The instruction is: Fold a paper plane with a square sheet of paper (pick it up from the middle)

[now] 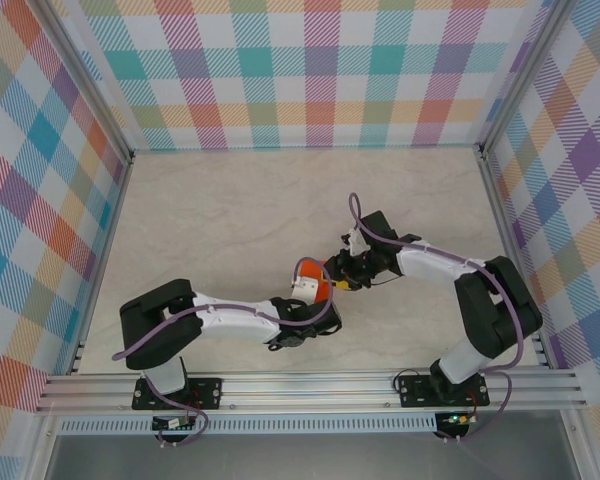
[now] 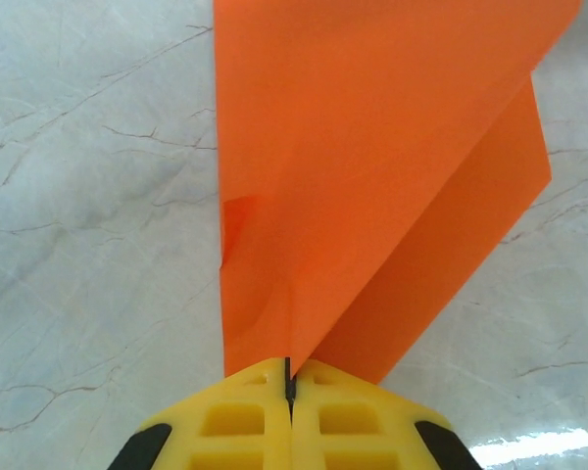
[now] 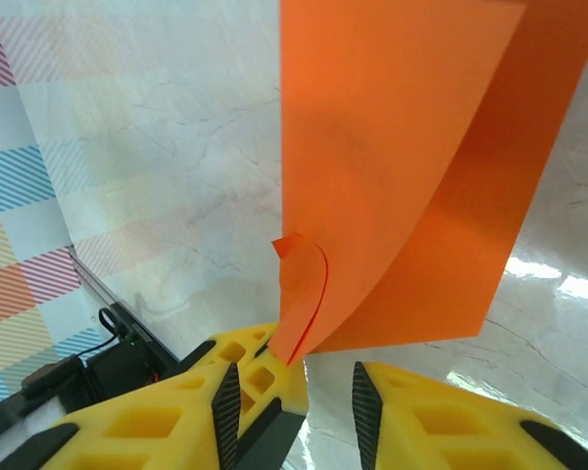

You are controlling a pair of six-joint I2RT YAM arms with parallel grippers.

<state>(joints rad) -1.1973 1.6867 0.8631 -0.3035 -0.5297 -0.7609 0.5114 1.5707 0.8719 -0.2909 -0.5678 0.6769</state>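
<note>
Near the middle of the pale marbled counter [image 1: 230, 220], the thin orange folded paper sheet [image 2: 372, 147] is held up. The left arm's fingers [image 2: 245, 416] are clamped on its narrow end, its length running straight away from them. The right arm's fingers [image 3: 441, 401] stand parted, gripping nothing, with a curled corner at one tip.

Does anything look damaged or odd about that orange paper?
Yes. The orange paper has a small corner curled and crumpled right by the right fingers, which stand apart. Near the left fingers, pinched shut on it, its left edge shows a little dent.
</note>
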